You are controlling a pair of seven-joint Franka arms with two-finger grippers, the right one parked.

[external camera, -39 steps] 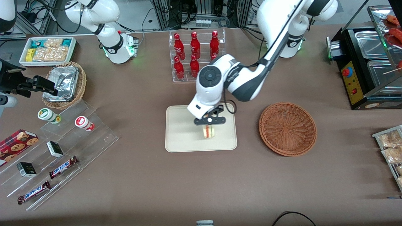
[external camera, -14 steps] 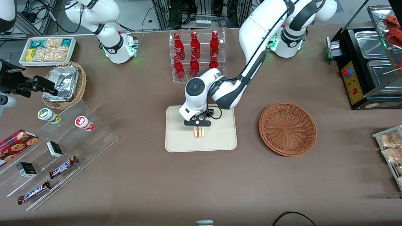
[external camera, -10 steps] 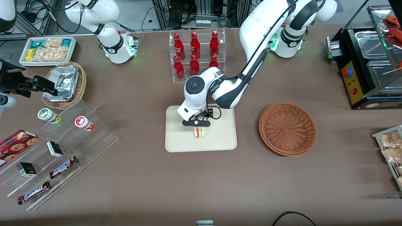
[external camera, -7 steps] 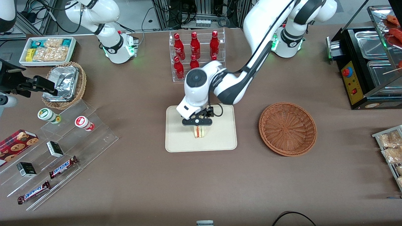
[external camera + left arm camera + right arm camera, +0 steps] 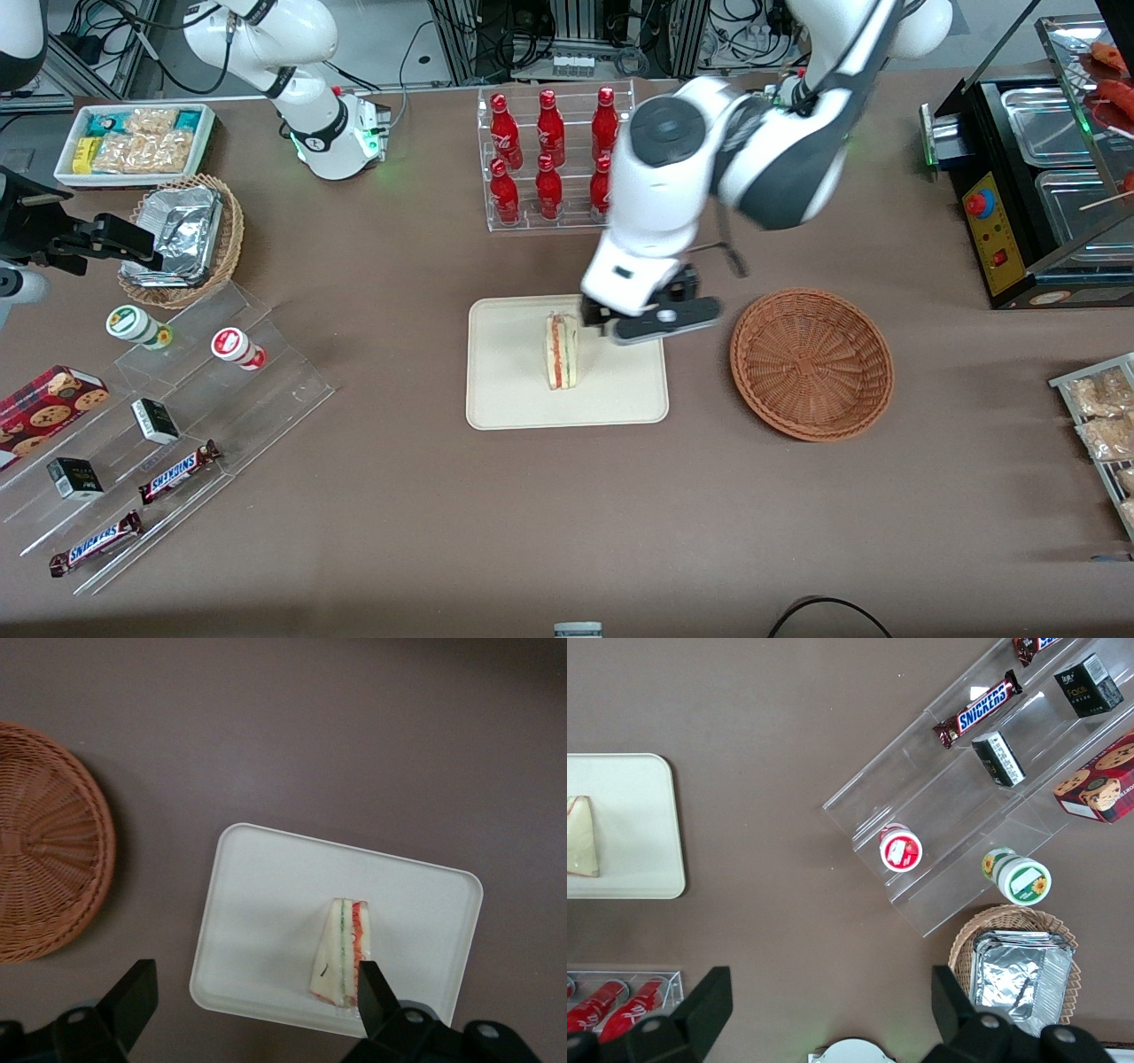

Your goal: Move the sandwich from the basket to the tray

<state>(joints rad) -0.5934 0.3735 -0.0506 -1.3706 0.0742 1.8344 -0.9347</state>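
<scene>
The sandwich [image 5: 562, 350] stands on its edge in the middle of the cream tray [image 5: 509, 390], a pale wedge with a red filling stripe. It also shows in the left wrist view as the sandwich [image 5: 341, 950] on the tray [image 5: 266, 904], and in the right wrist view as the sandwich [image 5: 580, 837] on the tray [image 5: 629, 815]. The reddish-brown basket [image 5: 811, 363] sits empty beside the tray; in the left wrist view part of the basket [image 5: 44, 877] shows. My gripper [image 5: 660, 321] hangs high over the tray edge nearest the basket, open and holding nothing; the wrist view shows the same gripper [image 5: 252, 1001] wide open.
A clear rack of red bottles [image 5: 554, 159] stands farther from the front camera than the tray. Toward the parked arm's end are a tan basket with foil containers [image 5: 182, 239], acrylic steps with snacks [image 5: 177, 416] and a white snack bin [image 5: 133, 142]. A black appliance [image 5: 1036, 177] stands toward the working arm's end.
The gripper opened and let go of the sandwich, then rose and swung toward the basket. The sandwich stays standing on the tray.
</scene>
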